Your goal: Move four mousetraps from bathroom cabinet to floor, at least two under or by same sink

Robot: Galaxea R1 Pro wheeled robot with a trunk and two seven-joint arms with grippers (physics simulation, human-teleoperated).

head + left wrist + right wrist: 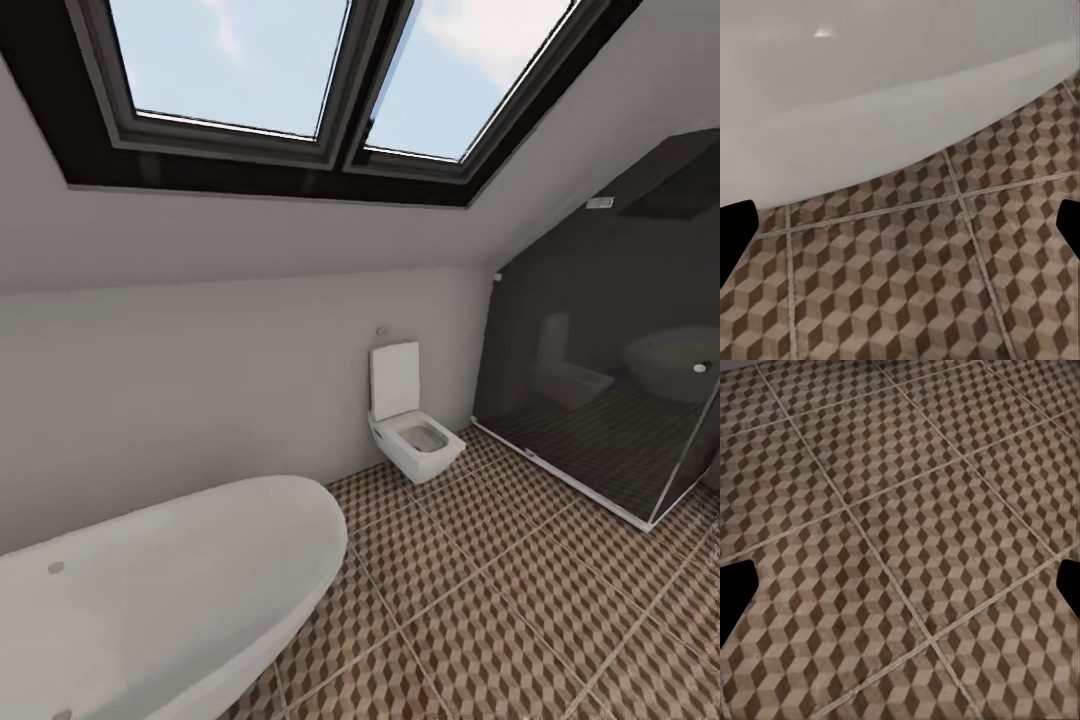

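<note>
The bathroom floor [520, 600], tiled in a brown, beige and white cube pattern with pale grout lines, spreads ahead of me in the head view. My left gripper [900, 232] is open over the floor [907, 285] beside the bathtub's white wall, its dark fingertips [735, 232] far apart with nothing between them. My right gripper [900, 596] is also open, above bare floor tiles [907, 510], and holds nothing. The mousetraps, the cabinet and the sink are out of view.
A white freestanding bathtub [170, 590] stands at the near left. A white toilet [410, 420] sits against the far wall. A dark glass shower enclosure [610, 380] occupies the right corner. Skylights [330, 70] are set in the sloped ceiling.
</note>
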